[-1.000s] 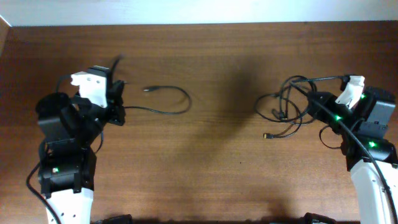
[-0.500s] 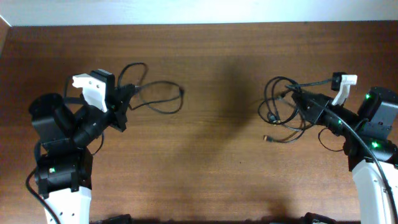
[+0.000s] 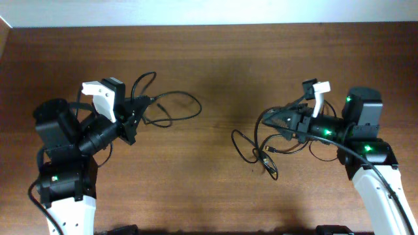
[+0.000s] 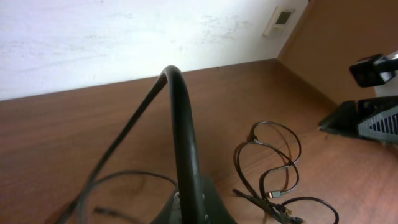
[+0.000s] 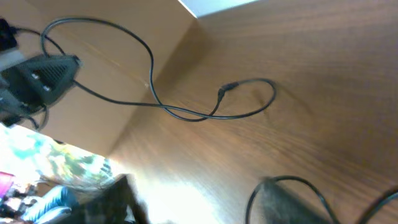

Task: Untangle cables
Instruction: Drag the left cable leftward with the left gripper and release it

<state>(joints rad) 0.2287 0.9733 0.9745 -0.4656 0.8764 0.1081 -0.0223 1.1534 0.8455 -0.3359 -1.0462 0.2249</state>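
Overhead view: the left gripper (image 3: 138, 109) points toward 2 o'clock, and its jaws are closed on a cable (image 4: 185, 130). In the left wrist view this cable climbs out from between the jaws at the bottom centre, arches up clear of the table (image 3: 209, 196) and drops away toward 8 o'clock. From above, one small loop stands at 12 o'clock of the fingers. A wider loop runs out to 3 o'clock and curls back. In the right wrist view its plug end lies on the wood inside that wider loop.

The right gripper (image 3: 289, 121) points toward 9 o'clock. Several strands of the bundle (image 3: 268, 163) run up into its tip. The gap between its jaws is hidden, and the right wrist view is too blurred to show how wide they stand. Most of the bundle spreads from 7 to 9 o'clock of that tip in loose overlapping loops, with a gold-tipped plug near the middle.

Green lights (image 3: 325, 132) glow on the right arm. A wall plate (image 4: 282, 17) sits on the pale wall (image 4: 93, 37), its face too small to read.

Bare wood lies between the cable and the bundle, which are well apart. There is more bare wood toward 6 o'clock of both. The table's far edge runs along 12 o'clock, and both cable groups lie well inside it.
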